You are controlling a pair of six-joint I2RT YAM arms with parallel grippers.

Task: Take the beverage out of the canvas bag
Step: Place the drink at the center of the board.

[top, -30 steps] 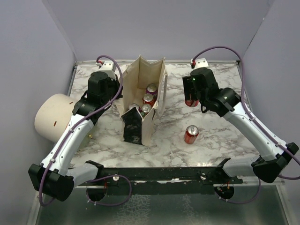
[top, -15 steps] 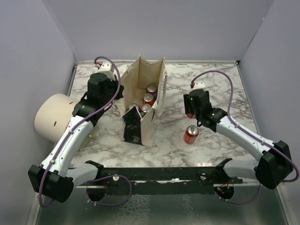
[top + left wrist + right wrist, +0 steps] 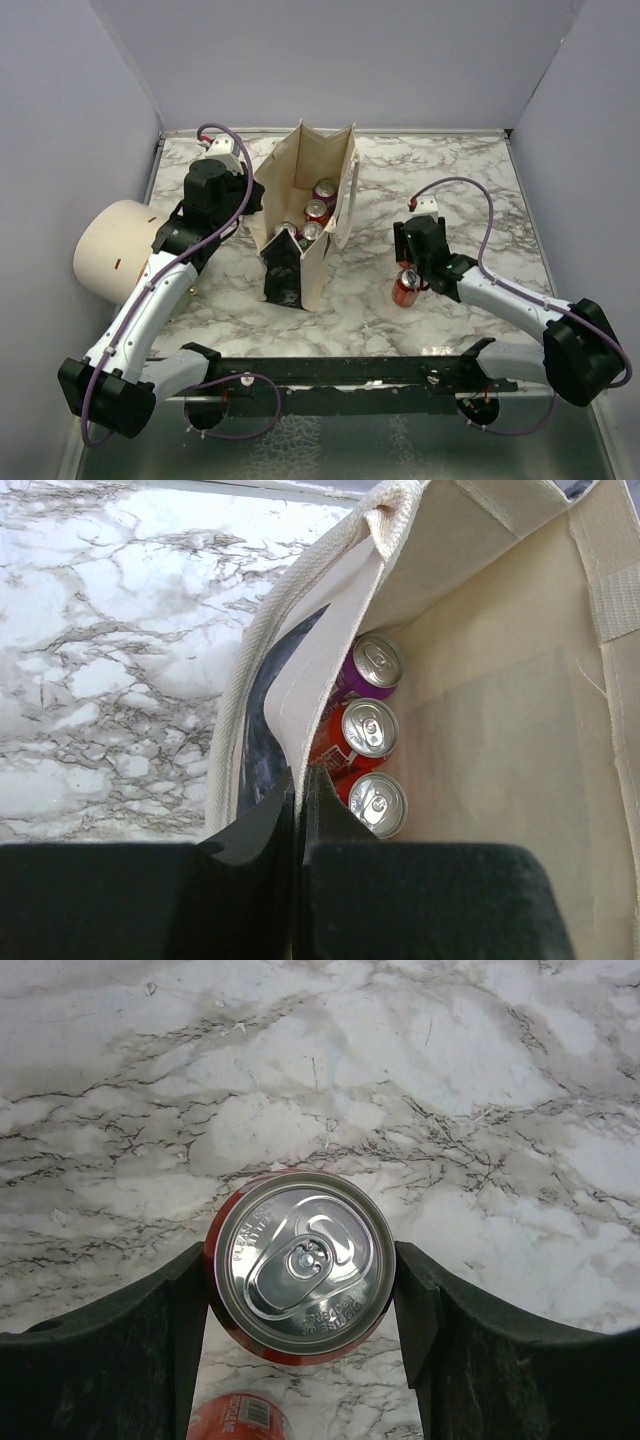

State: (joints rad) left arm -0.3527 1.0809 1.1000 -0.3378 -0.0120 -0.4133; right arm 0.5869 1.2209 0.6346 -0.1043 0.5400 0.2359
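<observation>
Right wrist view: right gripper (image 3: 300, 1265) clamps a red can (image 3: 300, 1250) right of the bag (image 3: 290, 170), near a second can (image 3: 240, 1415). Left gripper (image 3: 299, 785) is pinched shut on the bag's wall; four cans (image 3: 368, 727) stand inside.

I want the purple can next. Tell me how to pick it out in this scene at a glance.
On the marble table, left of centre, stands the open canvas bag, its wall pinched by the left gripper. Inside, three of the four drinks stand in a row, tops up. The purple can is the end one farthest from that gripper; its neighbour is a red can.
</observation>
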